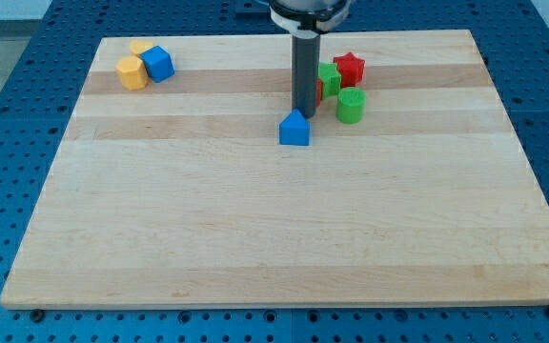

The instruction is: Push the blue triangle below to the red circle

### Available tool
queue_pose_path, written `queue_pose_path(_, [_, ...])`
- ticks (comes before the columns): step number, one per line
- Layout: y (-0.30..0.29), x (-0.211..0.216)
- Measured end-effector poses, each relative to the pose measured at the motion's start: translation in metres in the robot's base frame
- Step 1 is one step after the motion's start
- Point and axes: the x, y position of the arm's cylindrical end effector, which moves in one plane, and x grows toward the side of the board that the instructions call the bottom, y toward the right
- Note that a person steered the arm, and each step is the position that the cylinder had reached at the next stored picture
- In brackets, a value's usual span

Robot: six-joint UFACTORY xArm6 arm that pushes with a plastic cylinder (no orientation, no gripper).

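Note:
The blue triangle (294,128) lies on the wooden board (255,238), a little above its middle. My tip (305,114) stands just above the triangle's upper right corner, touching it or nearly so. The rod hides most of the red circle (319,90), which shows only as a red sliver at the rod's right edge, above the triangle and slightly to its right.
Right of the rod are a green block (331,76), a red star (349,67) and a green cylinder (351,106). At the view's top left sit a yellow block (132,72), a second yellow block (140,48) and a blue cube (158,64).

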Motion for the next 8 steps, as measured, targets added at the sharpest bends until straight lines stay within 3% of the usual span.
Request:
queue_pose_path(2, [-0.007, -0.021])
queue_pose_path(6, [-0.011, -0.015])
queue_pose_path(8, [-0.032, -0.038])
